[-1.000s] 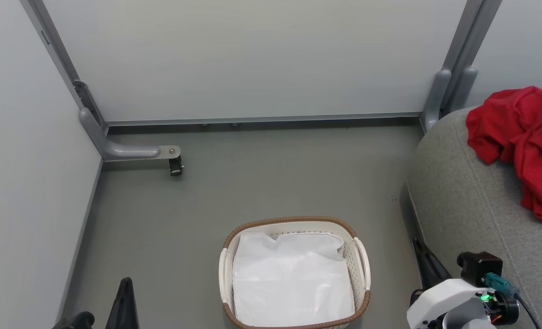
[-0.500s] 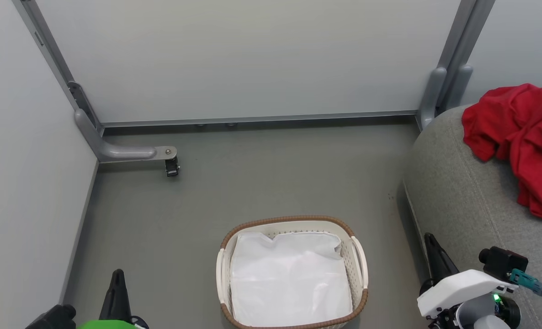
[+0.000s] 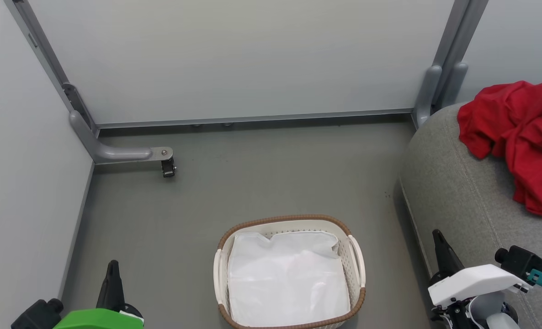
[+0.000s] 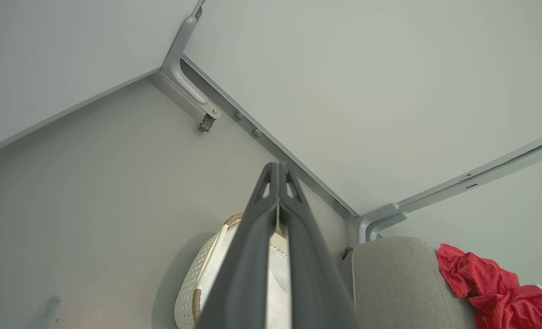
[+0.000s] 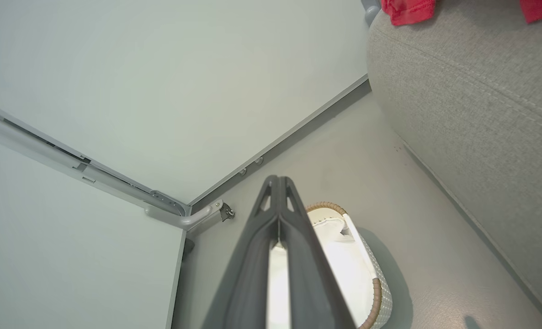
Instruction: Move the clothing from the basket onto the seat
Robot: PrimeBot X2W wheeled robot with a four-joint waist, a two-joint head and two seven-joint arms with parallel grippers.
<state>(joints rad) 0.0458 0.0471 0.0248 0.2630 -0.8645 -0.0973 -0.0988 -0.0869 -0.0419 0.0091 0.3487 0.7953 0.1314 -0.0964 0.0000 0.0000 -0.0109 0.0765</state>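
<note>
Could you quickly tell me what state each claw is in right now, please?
Left claw: closed, holding nothing.
Right claw: closed, holding nothing.

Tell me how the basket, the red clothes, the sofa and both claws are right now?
basket: upright on the floor, just its white liner inside
red clothing: crumpled in a heap on the sofa
sofa: carrying the clothing
left claw: shut, empty
right claw: shut, empty

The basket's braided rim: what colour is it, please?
Brown braided rim on the cream-white lattice basket; clearest in the head view.
</note>
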